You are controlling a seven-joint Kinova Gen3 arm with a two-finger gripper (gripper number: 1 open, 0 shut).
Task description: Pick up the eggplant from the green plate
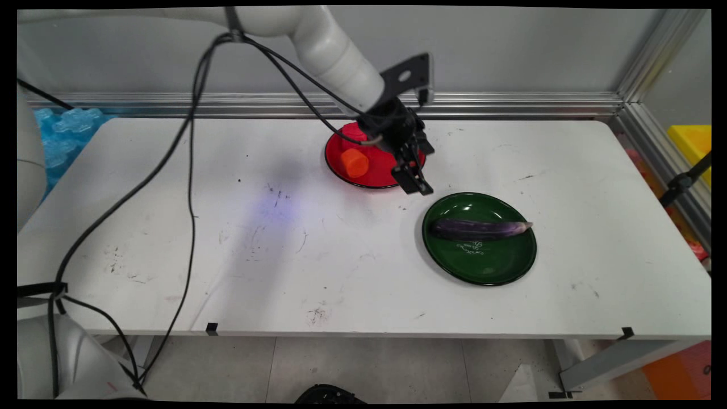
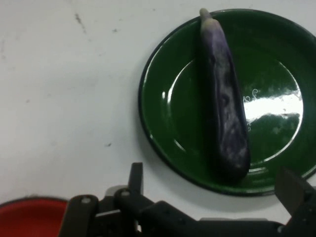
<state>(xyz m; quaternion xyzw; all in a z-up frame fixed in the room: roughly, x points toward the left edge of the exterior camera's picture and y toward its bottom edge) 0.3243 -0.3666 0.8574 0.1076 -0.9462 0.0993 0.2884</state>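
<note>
Gripper [image 1: 416,180] spread wide, holding nothing, hovering between red plate [image 1: 341,167] and green plate [image 1: 483,267]. Eggplant [image 1: 480,229] lies across green plate; orange piece [image 1: 355,162] sits on red plate.

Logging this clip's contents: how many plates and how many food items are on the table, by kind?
Plates: 2, red plate and green plate.
Eggplants: 1, purple eggplant on the green plate.
Orange pieces: 1, orange piece on the red plate.
Total: 4

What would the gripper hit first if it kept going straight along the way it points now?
Probably the green plate carrying the purple eggplant: the gripper slants down toward its near rim. Depth is unclear; it might touch bare white table just short of the plate first.
</note>
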